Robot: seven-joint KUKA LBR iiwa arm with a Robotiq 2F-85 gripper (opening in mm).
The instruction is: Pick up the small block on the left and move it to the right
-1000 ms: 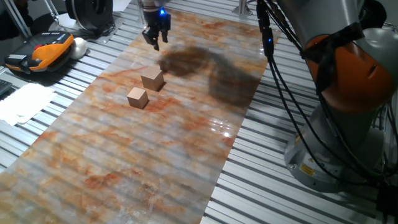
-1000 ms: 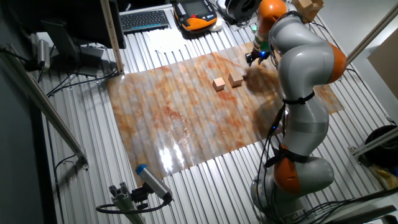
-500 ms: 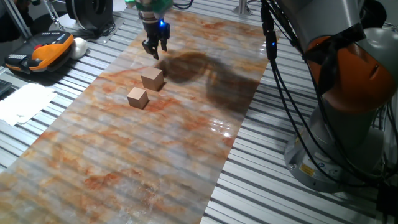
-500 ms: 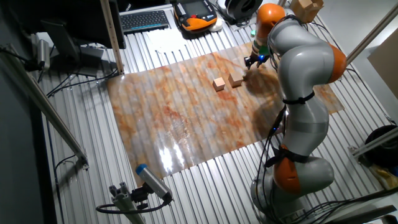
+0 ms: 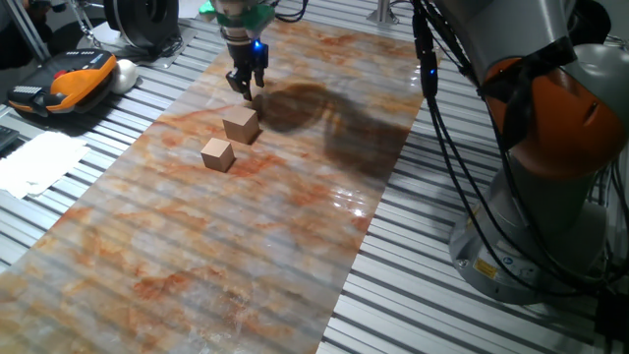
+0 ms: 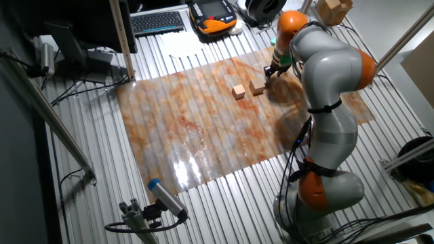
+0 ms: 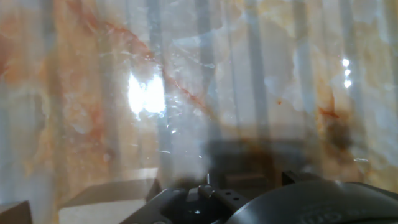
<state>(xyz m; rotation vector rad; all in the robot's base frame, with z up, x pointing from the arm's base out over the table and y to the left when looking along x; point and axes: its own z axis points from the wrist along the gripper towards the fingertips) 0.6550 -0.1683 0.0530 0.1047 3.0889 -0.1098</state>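
My gripper (image 5: pixel 245 91) hangs low over the marbled mat, just behind the larger tan cube (image 5: pixel 240 125). It also shows in the other fixed view (image 6: pixel 267 74). Its fingers point down and are about half open; I cannot see whether anything sits between them. A medium tan cube (image 5: pixel 217 154) lies in front and to the left of the larger one. The small block does not show in any view. In the hand view the fingertips are hidden by the dark hand body; the tops of two cubes (image 7: pixel 106 194) (image 7: pixel 12 211) show at the bottom left.
The marbled mat (image 5: pixel 226 246) lies on a slatted metal table. An orange handheld pendant (image 5: pixel 59 84) and white papers (image 5: pixel 39 162) lie left of the mat. The arm's base (image 5: pixel 550 197) and cables stand at the right.
The gripper has come down and moved toward the larger cube. Both cubes lie where they were.
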